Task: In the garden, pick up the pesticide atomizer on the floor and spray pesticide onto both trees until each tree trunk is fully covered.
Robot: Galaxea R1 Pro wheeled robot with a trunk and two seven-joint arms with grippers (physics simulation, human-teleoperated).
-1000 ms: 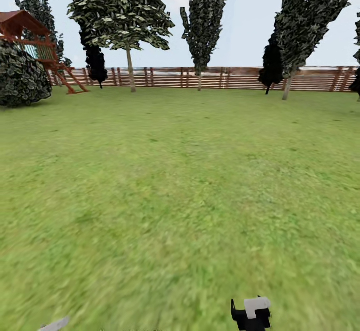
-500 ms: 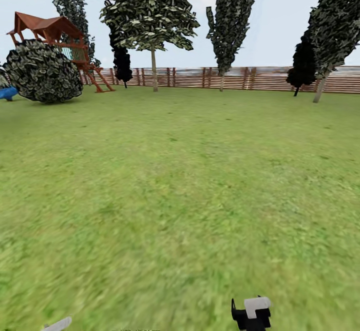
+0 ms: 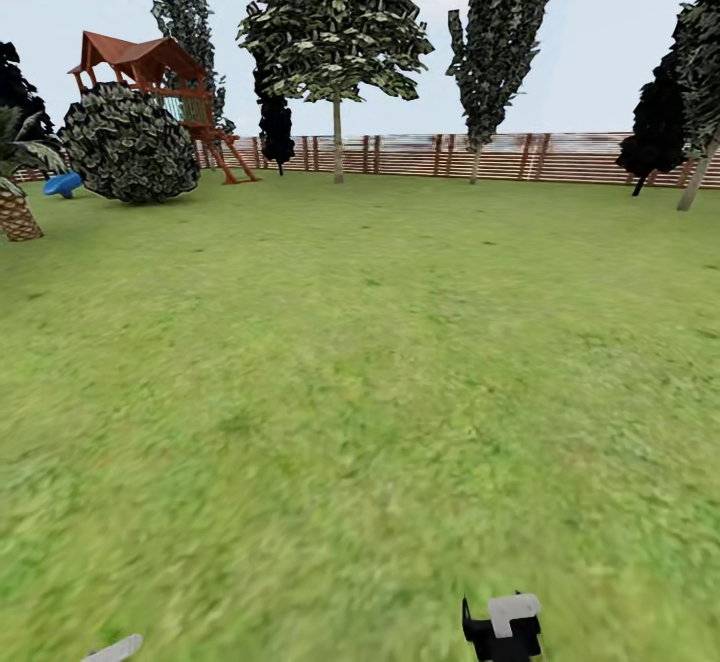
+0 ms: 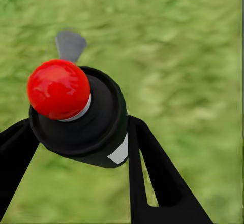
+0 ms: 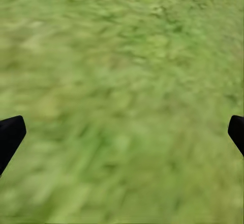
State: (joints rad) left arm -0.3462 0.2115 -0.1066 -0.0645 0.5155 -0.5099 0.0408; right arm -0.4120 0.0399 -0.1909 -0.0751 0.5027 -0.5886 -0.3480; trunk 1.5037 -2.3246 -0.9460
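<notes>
Gripping the atomizer point(image 4: 96, 127), the left fingers point(image 4: 147, 168) press on its black body from both sides. The left gripper point(image 4: 76, 132) is clenched on it, and it is held up over the grass point(image 4: 193, 56), not touching it. The atomizer has a shiny red ball on top and a small white patch on its side. A grey tip pokes out past the red ball, over the grass.

The right gripper point(image 5: 122, 132) is released. Its two black fingers point(image 5: 10, 135) stand far apart with nothing between them, just blurry green grass below.

In the head view, the lawn point(image 3: 360, 392) runs wide and flat to a brown wooden fence point(image 3: 560, 157) along its far edge. A leafy tree point(image 3: 335, 32) with a thin pale trunk stands near the fence, about the middle of the far edge. A tall narrow tree point(image 3: 497, 42) stands just to its right. A dark conifer point(image 3: 655, 127) and a leaning trunk point(image 3: 695, 182) are at the far right corner.

At the far left corner is a red-brown playhouse point(image 3: 150, 67) with a round dark bush point(image 3: 130, 147) in front of it. A small blue thing point(image 3: 62, 183) lies beside the bush. A palm point(image 3: 15, 207) with a scaly trunk stands at the left edge.
</notes>
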